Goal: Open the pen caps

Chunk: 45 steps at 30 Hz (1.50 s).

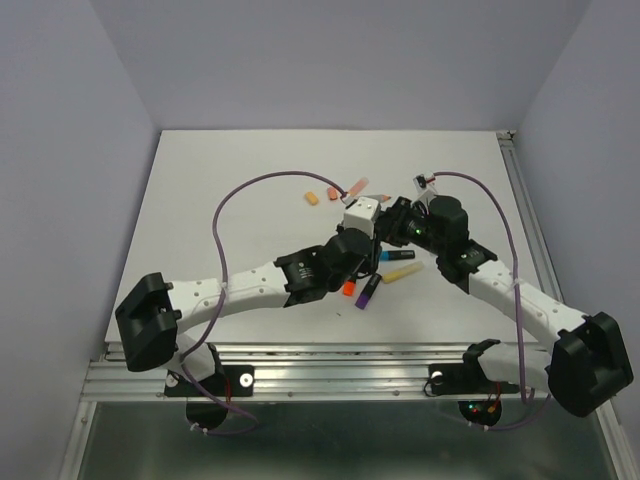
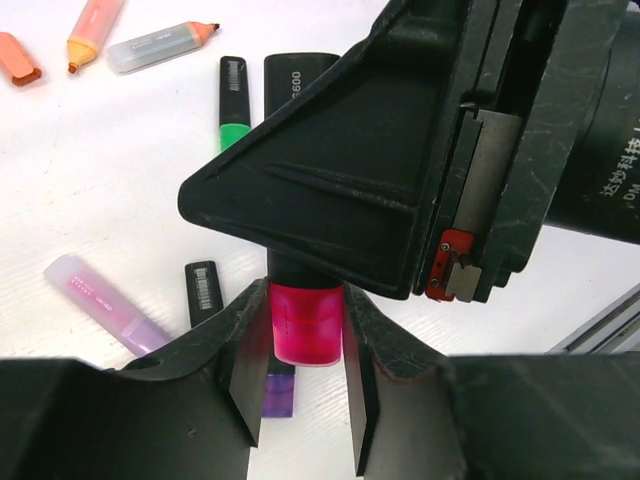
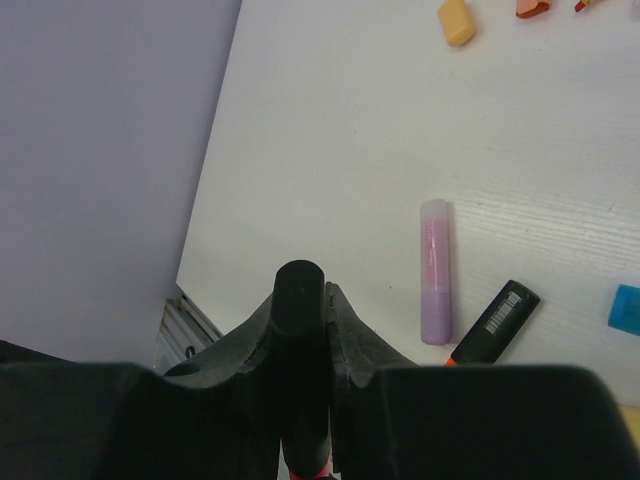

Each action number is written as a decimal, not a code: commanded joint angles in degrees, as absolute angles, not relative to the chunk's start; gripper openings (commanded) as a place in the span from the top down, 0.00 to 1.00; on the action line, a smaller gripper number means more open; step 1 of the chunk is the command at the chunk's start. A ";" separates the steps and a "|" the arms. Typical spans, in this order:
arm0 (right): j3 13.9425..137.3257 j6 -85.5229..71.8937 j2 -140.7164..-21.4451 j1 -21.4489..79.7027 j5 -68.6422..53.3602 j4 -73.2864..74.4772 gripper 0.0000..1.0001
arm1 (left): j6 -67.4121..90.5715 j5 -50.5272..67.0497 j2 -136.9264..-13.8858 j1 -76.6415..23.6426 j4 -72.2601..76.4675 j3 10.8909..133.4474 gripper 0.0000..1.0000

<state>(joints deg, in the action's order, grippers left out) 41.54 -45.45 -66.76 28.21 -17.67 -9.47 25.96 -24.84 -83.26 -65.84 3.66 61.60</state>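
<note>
The left gripper (image 2: 305, 312) stood narrow, with its two pads pressed on both sides of a pink cap (image 2: 305, 335). The cap sat on the end of a black barrel (image 2: 300, 85), and no gap showed between the two. Directly above the cap, the right gripper (image 3: 300, 305) was closed tightly around the same barrel, so the two grippers met almost nose to nose on one pen, held above the table (image 1: 230, 190) near its middle.

Under the left fingers, on the table, lay a purple-ended pen (image 2: 278, 395), partly hidden by the left finger. Beside it was a lilac pen (image 2: 105, 305), lying flat and capped. Farther away, a green-ended pen (image 2: 233, 100) lay next to the held barrel in the left wrist view.

Near the far side lay a clear pen with an orange tip (image 2: 160, 45), a peach pen (image 2: 95, 30) with its tip bare, and one loose orange cap (image 2: 18, 58), a little apart from each other.

From above, a yellow pen (image 1: 400, 272) and a blue-ended pen (image 1: 383, 255) lay close under the right arm, and an orange-ended pen (image 1: 349, 287) lay just beside the purple-ended one. A purple cable (image 1: 225, 215) looped over the left arm.
</note>
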 commanded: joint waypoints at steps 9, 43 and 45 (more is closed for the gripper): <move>40.44 -43.15 -63.55 28.56 -23.98 -15.00 0.99 | 26.98 -7.62 -75.33 -59.79 6.66 56.88 0.11; 35.51 -56.34 -65.74 30.76 -41.92 -42.97 0.99 | 34.89 28.21 -67.24 -52.03 44.12 39.64 0.52; 35.42 -56.08 -65.74 30.76 -41.49 -43.33 0.99 | 35.16 29.08 -67.32 -51.86 44.21 39.64 0.67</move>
<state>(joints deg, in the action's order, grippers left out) 37.01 -56.38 -65.39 30.11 -41.10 -38.76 34.17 25.69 -68.58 -52.10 37.10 39.70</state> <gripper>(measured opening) 0.229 0.454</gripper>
